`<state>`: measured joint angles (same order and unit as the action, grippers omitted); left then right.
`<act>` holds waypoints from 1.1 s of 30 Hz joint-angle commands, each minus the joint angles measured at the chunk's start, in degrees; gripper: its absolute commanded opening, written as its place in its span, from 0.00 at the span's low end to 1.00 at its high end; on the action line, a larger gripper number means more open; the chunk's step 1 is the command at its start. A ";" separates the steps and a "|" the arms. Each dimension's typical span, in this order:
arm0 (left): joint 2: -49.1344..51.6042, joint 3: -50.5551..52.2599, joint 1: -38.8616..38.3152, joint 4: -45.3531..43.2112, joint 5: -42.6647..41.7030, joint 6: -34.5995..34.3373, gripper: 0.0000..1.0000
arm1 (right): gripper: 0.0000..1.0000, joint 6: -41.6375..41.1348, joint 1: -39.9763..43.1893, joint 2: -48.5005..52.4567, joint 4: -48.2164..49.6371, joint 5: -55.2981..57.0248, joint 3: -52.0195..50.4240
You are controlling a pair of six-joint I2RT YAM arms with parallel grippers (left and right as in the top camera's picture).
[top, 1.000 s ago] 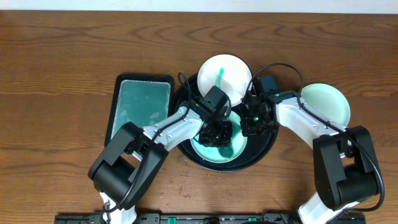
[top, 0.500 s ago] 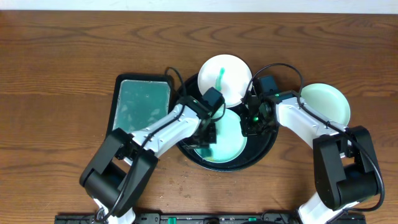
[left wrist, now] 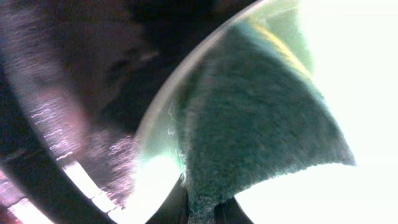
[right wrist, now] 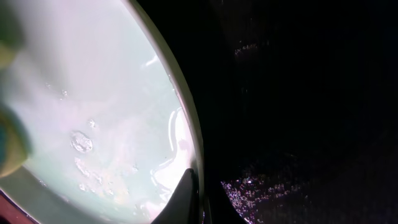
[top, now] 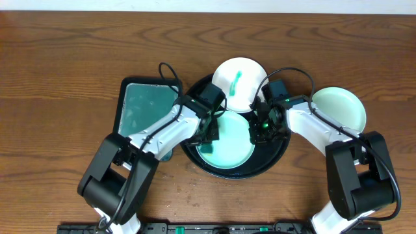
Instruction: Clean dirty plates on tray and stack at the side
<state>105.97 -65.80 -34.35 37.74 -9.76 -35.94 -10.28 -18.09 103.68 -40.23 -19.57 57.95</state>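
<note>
The round black tray (top: 276,156) holds one plate (top: 231,146), wet and tinted teal. My left gripper (top: 209,133) is shut on a dark green sponge (left wrist: 249,124) that lies over this plate's left rim. My right gripper (top: 259,132) is shut on the same plate's right rim; the right wrist view shows its fingers (right wrist: 196,199) pinching the rim of that plate (right wrist: 93,112). A second plate (top: 239,83) with a teal smear rests on the tray's far rim. A third plate (top: 338,107), pale and wiped, lies on the table to the right of the tray.
A rectangular black tray (top: 148,109) with teal-green contents lies just left of the round tray, under my left arm. Both arms cross over the round tray. The wooden table (top: 65,65) stretches around them.
My left gripper has dragged the sponge from the plate's centre to its left rim. The plate's centre now shows plain pale teal. My right gripper has kept its hold.
</note>
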 commanded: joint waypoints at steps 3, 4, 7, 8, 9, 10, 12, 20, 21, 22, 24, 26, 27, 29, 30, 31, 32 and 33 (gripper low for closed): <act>1.57 1.40 0.79 -10.29 -15.23 1.38 0.07 | 0.01 0.70 -0.07 1.14 0.33 3.26 -0.63; 1.95 1.40 0.72 -11.34 -16.50 1.36 0.07 | 0.01 0.70 -0.09 1.14 0.33 3.26 -0.63; 2.89 1.40 0.63 -12.90 -18.25 1.29 0.08 | 0.01 0.70 -0.09 1.14 0.33 3.26 -0.63; 3.21 1.40 0.63 -13.20 -18.58 1.16 0.07 | 0.01 0.70 -0.09 1.14 0.35 3.26 -0.63; 3.61 1.40 0.63 -13.66 -19.19 1.16 0.07 | 0.01 0.70 -0.09 1.14 0.37 3.26 -0.63; 3.98 1.40 0.61 -14.43 -20.04 1.16 0.07 | 0.01 0.70 -0.09 1.14 0.37 3.26 -0.63; 4.81 1.40 0.24 -16.79 -22.80 1.29 0.07 | 0.01 0.70 -0.09 1.14 0.39 3.26 -0.63; 8.07 1.40 -3.87 -23.54 -29.29 1.36 0.08 | 0.01 0.70 -0.09 1.14 0.37 3.23 -0.63; 8.33 1.40 -4.28 -23.52 -29.29 1.40 0.08 | 0.01 0.70 -0.09 1.14 0.39 3.23 -0.63; 8.50 1.40 -4.61 -23.54 -29.29 1.40 0.07 | 0.01 0.70 -0.09 1.14 0.39 3.23 -0.63; 8.50 1.40 -4.70 -23.85 -29.92 1.70 0.07 | 0.01 0.70 -0.09 1.14 0.42 3.26 -0.63; 8.48 1.40 -4.68 -25.09 -32.89 2.99 0.08 | 0.01 0.70 -0.09 1.14 0.42 3.23 -0.63; 8.48 1.40 -4.68 -25.33 -33.97 3.08 0.07 | 0.01 0.70 -0.09 1.14 0.42 3.23 -0.63; 8.48 1.40 -4.81 -25.18 -34.82 3.06 0.08 | 0.01 0.70 -0.09 1.14 0.44 3.23 -0.63; 8.48 1.40 -4.90 -24.94 -34.82 3.06 0.08 | 0.01 0.70 -0.07 1.14 0.42 3.26 -0.63; 8.48 1.40 -4.98 -24.74 -34.82 3.04 0.07 | 0.01 0.70 -0.09 1.14 0.42 3.23 -0.63; 8.48 1.40 -5.05 -24.57 -34.82 2.86 0.07 | 0.01 0.70 -0.09 1.14 0.42 3.23 -0.63; 8.48 1.40 -5.11 -24.55 -34.80 2.84 0.08 | 0.01 0.70 -0.07 1.14 0.42 3.26 -0.63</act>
<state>112.92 -64.84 -37.63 12.67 -39.51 -34.24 -10.26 -18.06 103.68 -39.79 -19.07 57.95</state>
